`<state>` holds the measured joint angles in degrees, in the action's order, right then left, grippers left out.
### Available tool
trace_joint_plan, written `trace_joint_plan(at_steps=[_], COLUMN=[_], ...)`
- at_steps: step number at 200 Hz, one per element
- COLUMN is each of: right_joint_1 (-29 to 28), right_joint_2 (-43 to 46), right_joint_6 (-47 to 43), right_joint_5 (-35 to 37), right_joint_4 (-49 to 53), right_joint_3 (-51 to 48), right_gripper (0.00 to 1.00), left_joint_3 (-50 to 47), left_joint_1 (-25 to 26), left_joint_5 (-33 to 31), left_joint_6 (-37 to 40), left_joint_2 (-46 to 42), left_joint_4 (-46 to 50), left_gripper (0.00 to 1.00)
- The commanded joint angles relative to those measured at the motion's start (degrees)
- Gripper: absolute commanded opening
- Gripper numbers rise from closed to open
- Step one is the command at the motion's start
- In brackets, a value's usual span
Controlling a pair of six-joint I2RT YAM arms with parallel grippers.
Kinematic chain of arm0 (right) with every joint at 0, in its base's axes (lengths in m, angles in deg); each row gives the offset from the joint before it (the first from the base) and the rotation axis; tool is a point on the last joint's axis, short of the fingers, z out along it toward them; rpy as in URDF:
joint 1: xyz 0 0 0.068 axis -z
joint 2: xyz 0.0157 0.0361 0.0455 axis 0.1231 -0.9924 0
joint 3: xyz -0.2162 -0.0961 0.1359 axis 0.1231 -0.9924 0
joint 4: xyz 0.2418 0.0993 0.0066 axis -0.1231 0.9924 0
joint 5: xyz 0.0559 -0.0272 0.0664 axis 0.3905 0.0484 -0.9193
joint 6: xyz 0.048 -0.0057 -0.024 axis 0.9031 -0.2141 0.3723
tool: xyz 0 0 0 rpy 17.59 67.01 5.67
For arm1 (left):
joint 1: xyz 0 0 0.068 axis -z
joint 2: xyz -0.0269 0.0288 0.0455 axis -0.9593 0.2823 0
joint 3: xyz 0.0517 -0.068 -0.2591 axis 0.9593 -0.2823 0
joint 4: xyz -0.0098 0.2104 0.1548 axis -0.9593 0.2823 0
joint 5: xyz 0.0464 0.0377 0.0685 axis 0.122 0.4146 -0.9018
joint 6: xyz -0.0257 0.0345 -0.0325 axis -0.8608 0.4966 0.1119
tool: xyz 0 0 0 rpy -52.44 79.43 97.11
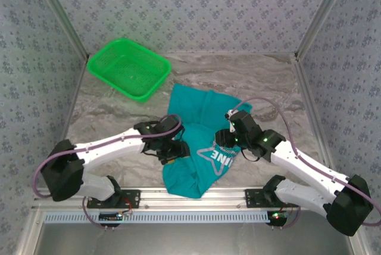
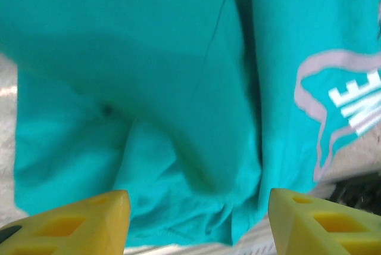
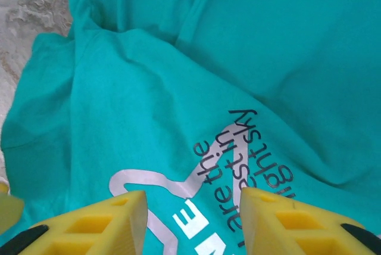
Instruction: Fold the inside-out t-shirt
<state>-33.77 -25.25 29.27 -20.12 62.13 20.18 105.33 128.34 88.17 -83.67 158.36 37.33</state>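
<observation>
The t-shirt lies in the middle of the desk, a long rumpled strip running from the centre of the top view down to the near edge, where its lower end seems to droop over the rail. I judge the folding only partly done. The sides look drawn in and the cloth is doubled, but it is bunched and creased. A flap with the star print shows on the lower right, while the rest is plain teal. Smoothing and at least one clean fold are left, I think. The green basket sits well apart at the upper left.

My left claw reaches in from the left, low over the shirt's left edge. In its own camera it stands wide, with nothing between the jaws and folds of cloth beneath.

My right claw comes in from the right, bent down beside the print. Its jaws are parted, gripping nothing, over the lettering.
</observation>
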Motion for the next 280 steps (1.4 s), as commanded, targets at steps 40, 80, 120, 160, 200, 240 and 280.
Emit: trace_joint_plan(at_steps=[40, 80, 120, 160, 200, 240, 280], right_joint_1=[0.15, -0.03, -6.03, -19.07, -23.82, -27.14, -22.8], right_joint_2=[2.89, 5.2, 2.3, -6.84, -16.09, -17.83, -18.53], right_joint_6=[-1.51, -3.63, -7.03, -6.94, -0.76, -2.74, 1.78], right_joint_5=[-0.17, -1.58, -6.66, -4.73, -0.32, -4.59, 1.73], right_joint_4=[-0.47, -0.36, -4.55, -6.03, -3.22, -5.09, -6.1], right_joint_3=[-1.56, -2.45, -2.48, 1.0, 2.26, 1.42, -0.61], right_gripper=[0.46, 0.47, 0.51, 0.66, 0.68, 0.66, 0.63], left_joint_3=[7.24, 9.59, 13.82, 16.12, 12.84, 8.61, 9.44], left_joint_1=[1.92, 0.27, -7.66, -13.88, -18.02, -21.71, -23.45], left_joint_5=[-5.23, -8.39, -8.57, -9.07, -9.46, -9.48, -8.88], left_joint_6=[-6.64, -4.73, -0.39, 2.75, 3.44, 3.42, 6.42], left_joint_2=[10.21, 7.13, 2.09, -1.19, -6.74, -12.38, -13.42], left_joint_4=[1.63, 8.27, 13.03, 15.84, 16.77, 14.86, 14.88], left_gripper=[0.4, 0.0, 0.0, 0.0, 0.0, 0.0, 0.0])
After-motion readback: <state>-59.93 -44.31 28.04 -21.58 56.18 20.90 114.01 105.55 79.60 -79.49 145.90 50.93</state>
